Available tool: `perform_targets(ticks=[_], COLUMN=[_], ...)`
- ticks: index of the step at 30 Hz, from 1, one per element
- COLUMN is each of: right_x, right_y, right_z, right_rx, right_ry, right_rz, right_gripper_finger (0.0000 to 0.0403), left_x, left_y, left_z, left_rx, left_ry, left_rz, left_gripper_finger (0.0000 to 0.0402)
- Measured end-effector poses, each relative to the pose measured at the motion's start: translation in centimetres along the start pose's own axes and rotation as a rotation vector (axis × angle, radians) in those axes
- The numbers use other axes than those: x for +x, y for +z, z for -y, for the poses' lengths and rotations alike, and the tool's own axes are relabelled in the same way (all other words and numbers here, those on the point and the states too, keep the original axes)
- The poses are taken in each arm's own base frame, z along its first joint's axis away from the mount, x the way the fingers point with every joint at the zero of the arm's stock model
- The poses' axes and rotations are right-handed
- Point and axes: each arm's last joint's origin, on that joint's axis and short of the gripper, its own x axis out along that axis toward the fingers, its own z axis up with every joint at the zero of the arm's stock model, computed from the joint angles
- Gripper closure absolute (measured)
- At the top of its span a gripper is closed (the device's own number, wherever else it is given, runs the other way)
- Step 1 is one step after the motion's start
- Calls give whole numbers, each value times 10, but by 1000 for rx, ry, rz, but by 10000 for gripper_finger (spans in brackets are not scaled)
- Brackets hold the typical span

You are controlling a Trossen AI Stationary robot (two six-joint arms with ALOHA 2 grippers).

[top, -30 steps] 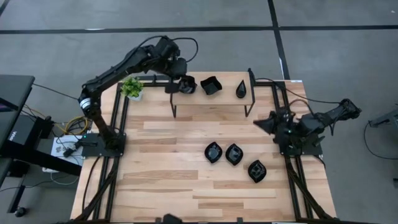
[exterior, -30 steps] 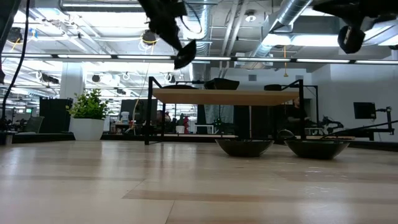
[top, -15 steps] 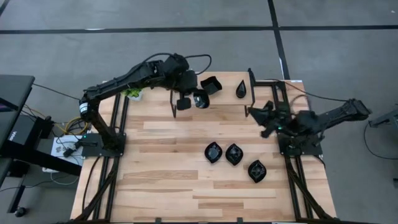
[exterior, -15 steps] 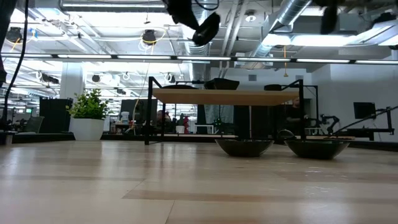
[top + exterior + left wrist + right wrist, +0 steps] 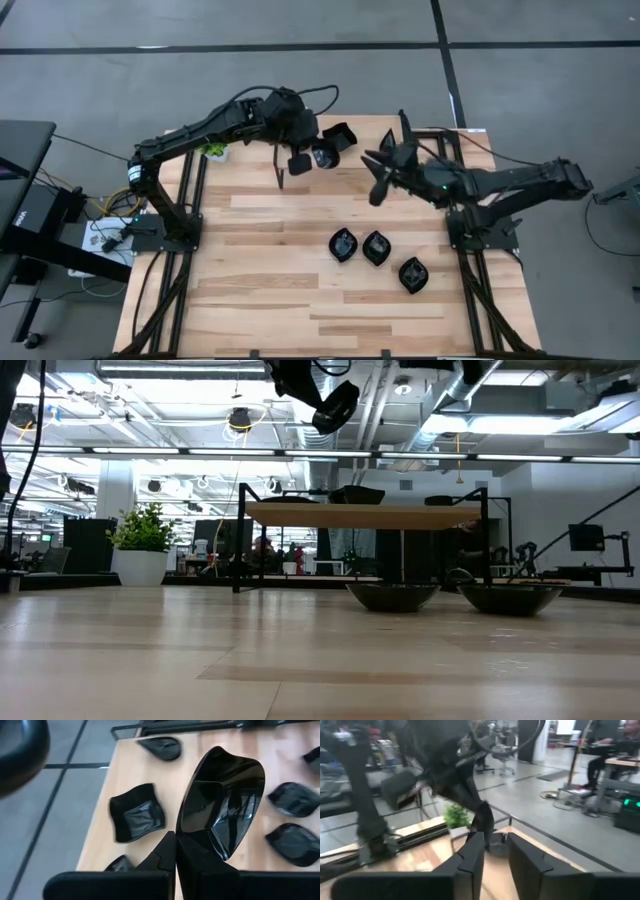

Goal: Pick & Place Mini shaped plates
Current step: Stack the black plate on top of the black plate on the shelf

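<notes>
One black plate (image 5: 323, 157) is seen from above clamped in the left gripper (image 5: 308, 160), above the shelf (image 5: 340, 152); three plates (image 5: 376, 247) lie on the table (image 5: 270, 290). Low view: that plate (image 5: 336, 406) is held high. Right wrist view: the right gripper (image 5: 492, 851) is parted, nothing grasped

Three mini plates (image 5: 377, 247) lying before the raised shelf (image 5: 345, 152); three more upon it; potted plant (image 5: 213, 149) left of it.
</notes>
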Motion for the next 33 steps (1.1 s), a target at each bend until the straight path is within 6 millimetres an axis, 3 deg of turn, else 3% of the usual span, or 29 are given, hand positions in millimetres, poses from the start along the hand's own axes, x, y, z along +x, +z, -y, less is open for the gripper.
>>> perform_targets(ticks=[4, 14, 20, 33], right_x=[17, 51, 68, 88], right_y=[13, 20, 26, 29], right_z=[-4, -7, -7, -13], right_rx=[-61, -112, -96, -142], right_ry=[-39, -112, -55, -83], right_rz=[-78, -152, -166, -255], right_gripper_finger=[308, 300, 300, 300], left_x=[0, 0, 0, 0], left_y=[-1, 0, 0, 1], left_z=[-2, -2, -2, -3], left_rx=[4, -1, -4, -4], left_ry=[48, 48, 48, 80], left_rz=[-18, -15, -11, -10], left_gripper_finger=[398, 398, 398, 398])
